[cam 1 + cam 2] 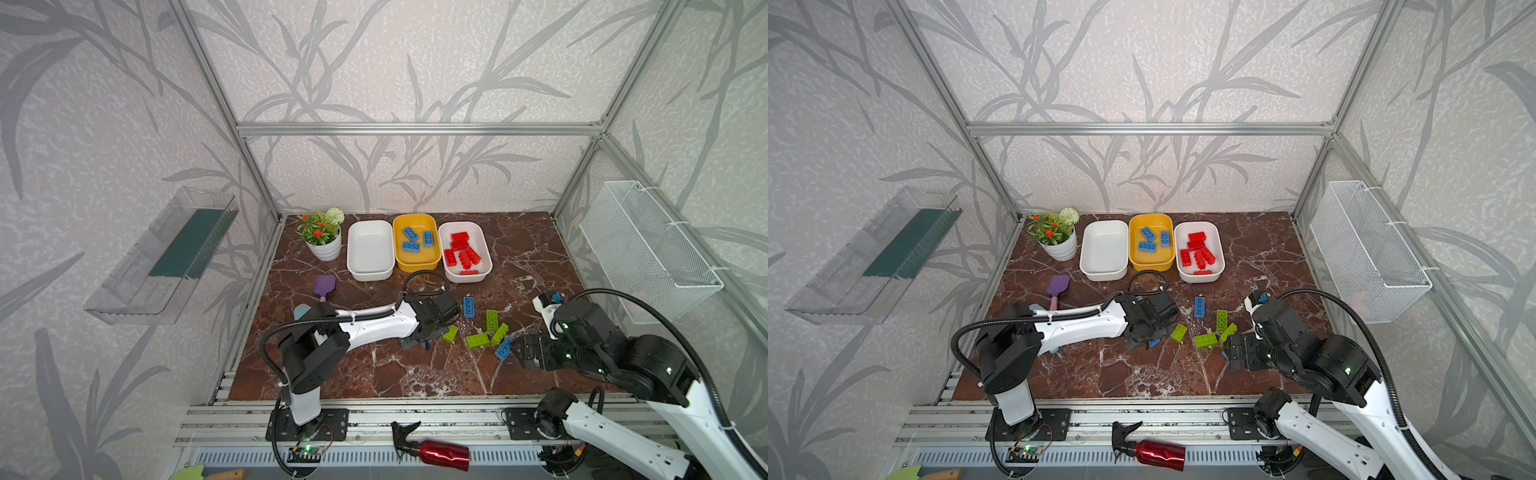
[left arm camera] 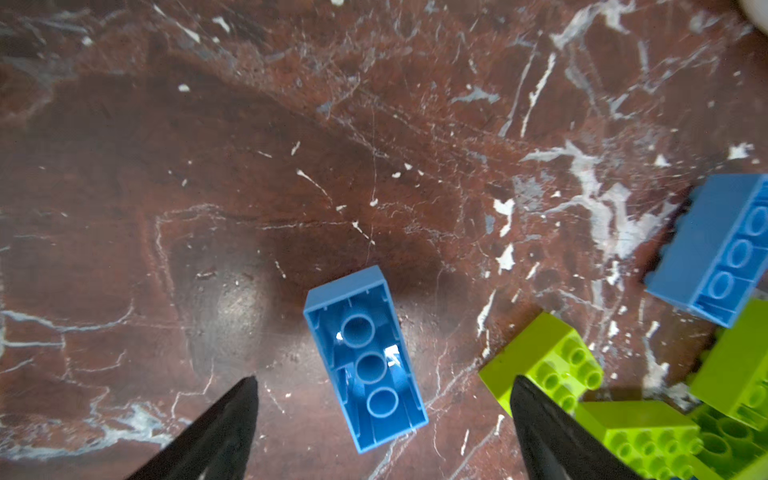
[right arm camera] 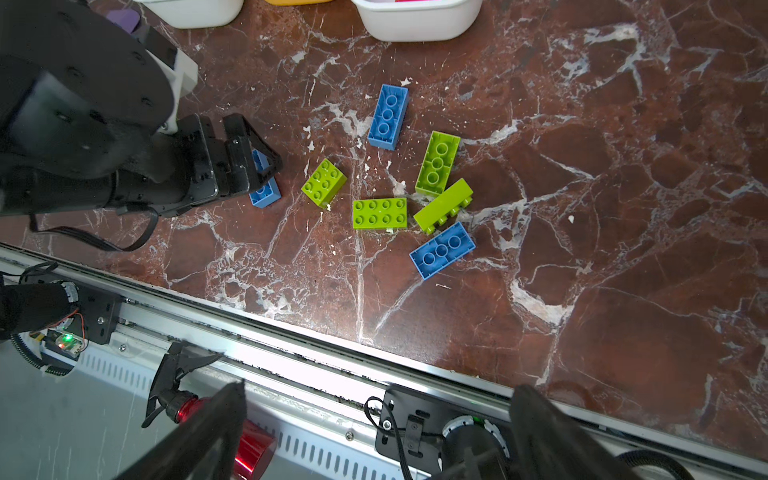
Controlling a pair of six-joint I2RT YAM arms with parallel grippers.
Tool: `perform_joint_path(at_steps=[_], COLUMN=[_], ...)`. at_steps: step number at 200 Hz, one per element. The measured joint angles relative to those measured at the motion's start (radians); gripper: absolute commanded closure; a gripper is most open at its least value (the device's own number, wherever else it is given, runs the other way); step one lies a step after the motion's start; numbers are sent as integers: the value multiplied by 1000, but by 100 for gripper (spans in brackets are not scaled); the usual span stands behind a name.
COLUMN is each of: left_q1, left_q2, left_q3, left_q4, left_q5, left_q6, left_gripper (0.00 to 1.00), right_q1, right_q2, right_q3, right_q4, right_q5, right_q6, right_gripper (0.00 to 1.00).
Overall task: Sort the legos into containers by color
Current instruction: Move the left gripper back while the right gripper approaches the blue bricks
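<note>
Reds (image 1: 462,251) are filling a white tub (image 1: 482,239), three blues (image 1: 410,233) the yellow tub (image 1: 419,258) — greens (image 3: 380,213) and loose blues (image 3: 388,116) are waiting; left end effector (image 2: 382,380) and right end effector (image 3: 378,386) are gaping wide, empty.

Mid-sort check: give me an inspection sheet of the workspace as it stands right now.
Surface: red-brown marble tabletop, no spills seen.
Job's things: left white tub empty; yellow tub holds three blue bricks; right white tub holds red bricks; on the tabletop, four lime green bricks and three unsorted blue bricks.
Clutter: potted plant, purple scoop; red spray bottle by the front rail.
End effectors: left end effector open over an upside-down blue brick; right end effector open, empty.
Cables: black conduits loop clear of the bricks.
Surroundings: aluminium frame, wire-mesh basket, clear wall shelf.
</note>
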Motion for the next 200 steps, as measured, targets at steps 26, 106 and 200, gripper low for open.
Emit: perform_joint_path(at_steps=[26,106,200], left_q1=[1,17,238], left_q2=[52,77,159], left_q3=[0,62,643], left_q4=[-2,-101,-310], left_q5=[17,27,-82], left_q6=[-15,29,319], left_gripper=[19,68,72], right_q1=[0,0,0], right_q2=[-19,-10,153], right_q3=[6,8,5], right_q4=[-28,-29,146], right_q5=[8,17,39], right_q6=[11,36,0], right_gripper=[1,1,1])
